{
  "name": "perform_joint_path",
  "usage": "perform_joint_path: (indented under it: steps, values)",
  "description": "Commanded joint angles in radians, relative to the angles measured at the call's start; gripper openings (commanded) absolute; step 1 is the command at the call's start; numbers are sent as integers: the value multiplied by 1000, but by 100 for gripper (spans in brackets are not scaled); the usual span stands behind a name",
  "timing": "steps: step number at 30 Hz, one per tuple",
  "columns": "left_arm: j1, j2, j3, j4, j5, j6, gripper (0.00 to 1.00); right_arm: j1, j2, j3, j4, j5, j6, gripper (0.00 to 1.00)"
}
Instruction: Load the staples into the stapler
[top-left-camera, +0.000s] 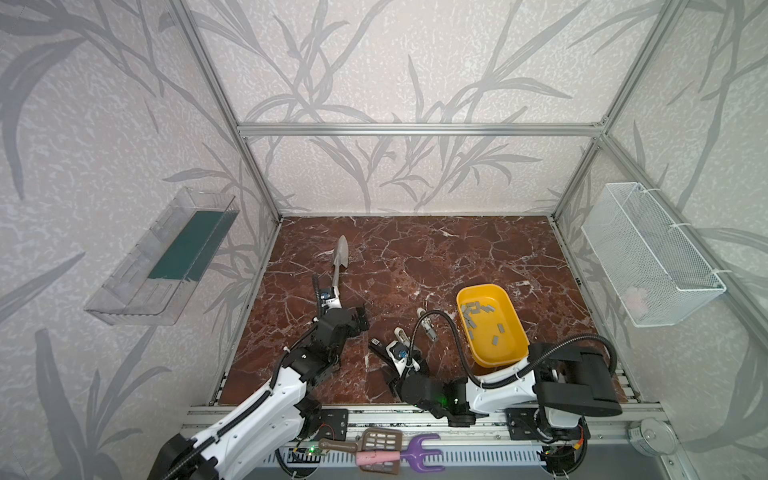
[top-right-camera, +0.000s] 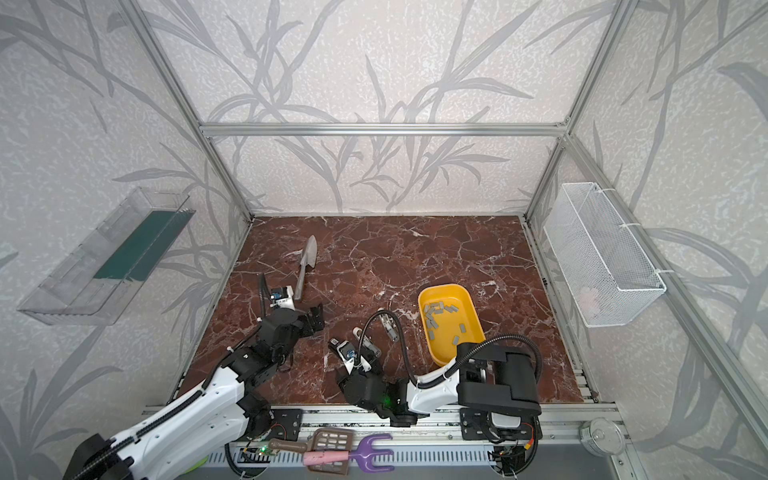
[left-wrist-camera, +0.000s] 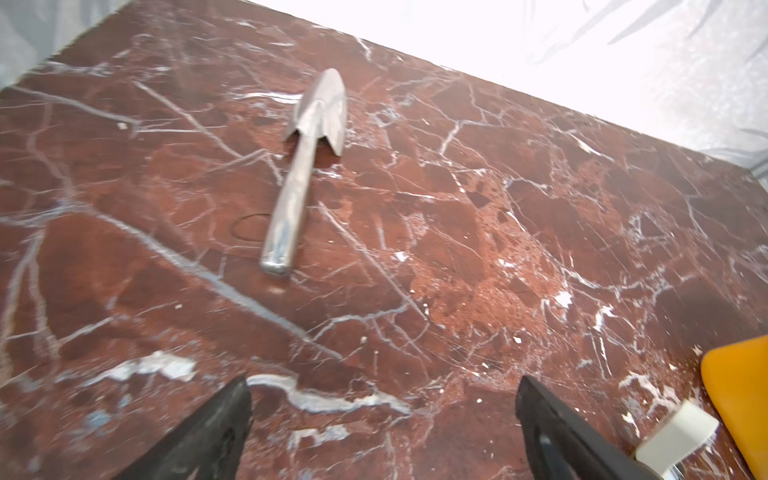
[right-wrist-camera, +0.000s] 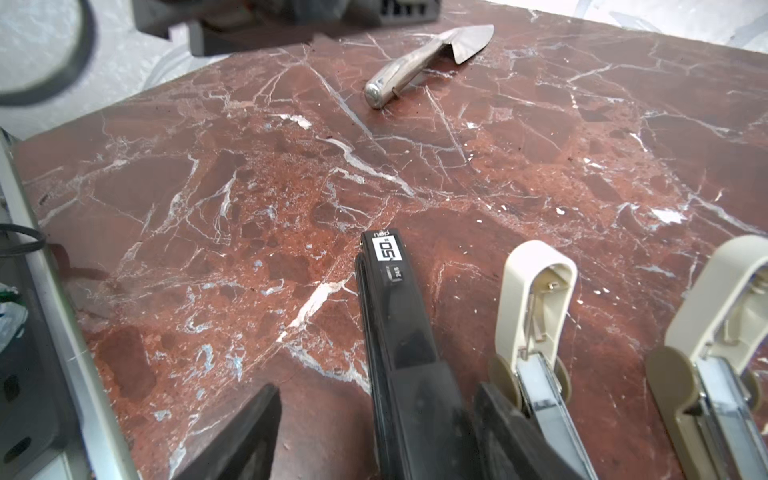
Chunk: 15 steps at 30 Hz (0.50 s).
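Risk: right hand (right-wrist-camera: 378, 388) sits open astride the black stapler (right-wrist-camera: 392, 316) lying on the table (right-wrist-camera: 457, 187), just beside a cream stapler (right-wrist-camera: 536, 299), so closing could snag it; left hand (left-wrist-camera: 384, 381) open, empty; staples (top-left-camera: 478, 311) in yellow tray (top-left-camera: 484, 293).

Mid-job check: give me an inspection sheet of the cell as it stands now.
Surface: red marble table, white-veined.
Job's things: black stapler lying on the table between the right jaws; staples loose in the yellow tray.
Clutter: trowel; two cream staplers beside the black one.
Grippers: left gripper open, empty; right gripper open, astride the stapler.
Cables: black hose arcs beside the tray.
Surroundings: clear bin and mesh basket on the walls; toy tools on the front rail.
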Motion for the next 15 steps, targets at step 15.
perform_joint_path:
  steps: [15]
  values:
    - [13, -23, 63, -203, 10, -61, 99, -15, -59, 18, -187, 4, -37, 75]
